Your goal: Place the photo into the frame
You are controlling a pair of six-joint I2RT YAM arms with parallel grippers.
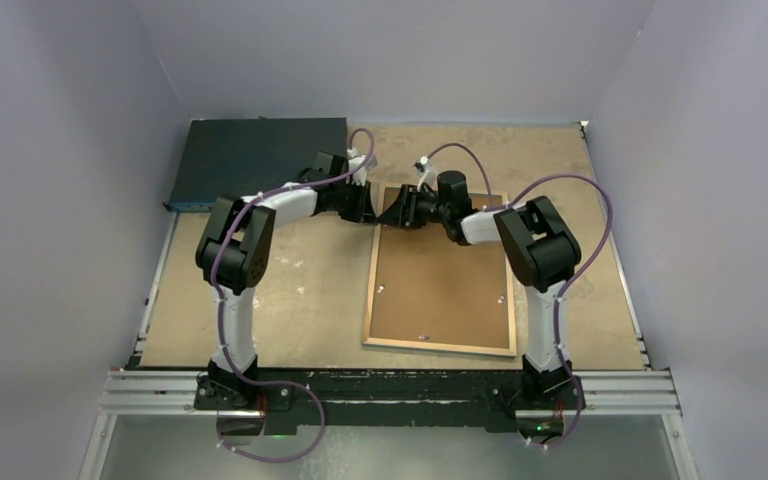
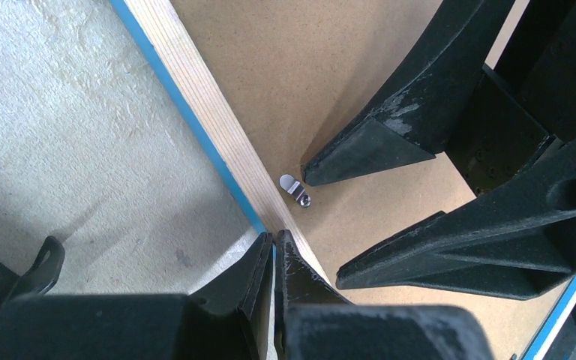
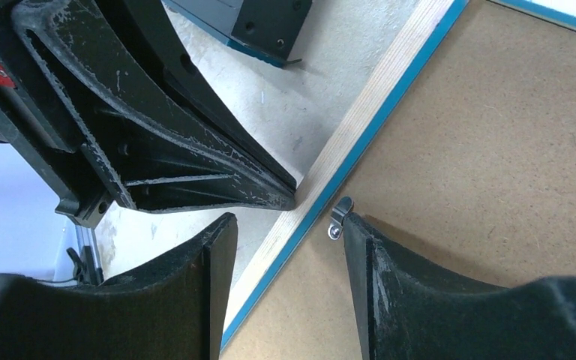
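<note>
Wooden frame (image 2: pixel 208 124) beneath left fingers (image 2: pixel 304 283)

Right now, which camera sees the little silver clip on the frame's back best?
The left wrist view: the silver clip and its screw show whole. The right wrist view has it tight against a fingertip. The top view doesn't show it.

Counting off my feeds: one frame (image 1: pixel 440 348) and one brown backing board (image 1: pixel 440 270), on the one counter (image 1: pixel 290 300). Metal turn clips (image 1: pixel 382 290): I get three on the overhead and a fourth on the wrist cameras, so four that I can count. One dark flat box (image 1: pixel 260 155). Two arms, each with one pincer: left pincer (image 2: pixel 274 238), right pincer (image 3: pixel 286 219). Two purple cables (image 1: pixel 600 215).
</note>
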